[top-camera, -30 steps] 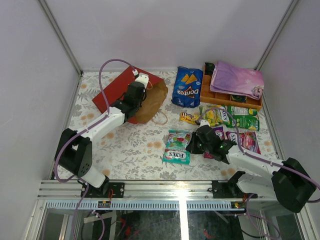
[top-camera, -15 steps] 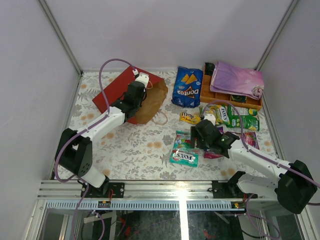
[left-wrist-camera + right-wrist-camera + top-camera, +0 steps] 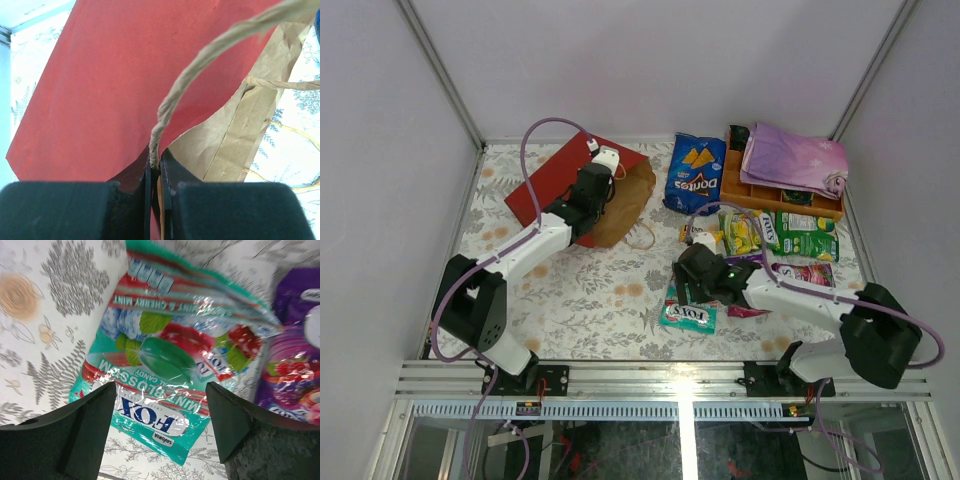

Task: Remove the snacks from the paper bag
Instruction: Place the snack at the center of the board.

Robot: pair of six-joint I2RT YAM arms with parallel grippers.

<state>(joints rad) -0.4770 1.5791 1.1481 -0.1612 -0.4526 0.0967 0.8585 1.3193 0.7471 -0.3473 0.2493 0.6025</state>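
Note:
The paper bag (image 3: pixel 552 178) lies flat at the back left, red outside, its brown mouth (image 3: pixel 628 200) facing right. My left gripper (image 3: pixel 604 190) (image 3: pixel 156 162) is shut on the bag's rim and string handle (image 3: pixel 200 70). My right gripper (image 3: pixel 692 288) (image 3: pixel 160 425) hangs open just above a teal Fox's pack (image 3: pixel 688 314) (image 3: pixel 170 355) that lies on the table. Other snacks lie outside the bag: a blue Doritos bag (image 3: pixel 695 175), a small yellow pack (image 3: pixel 696 236), green packs (image 3: pixel 802 236), a pink pack (image 3: pixel 812 272) and a purple pack (image 3: pixel 295 365).
An orange wooden tray (image 3: pixel 775 197) stands at the back right with a folded purple cloth (image 3: pixel 792 158) on top. A loose string handle (image 3: pixel 642 238) of the bag trails on the flowered tablecloth. White walls close in the table on three sides.
My right gripper has opened and let go of the teal pack, which now lies flat on the table, and has shifted left over it. The left arm and bag have not moved.

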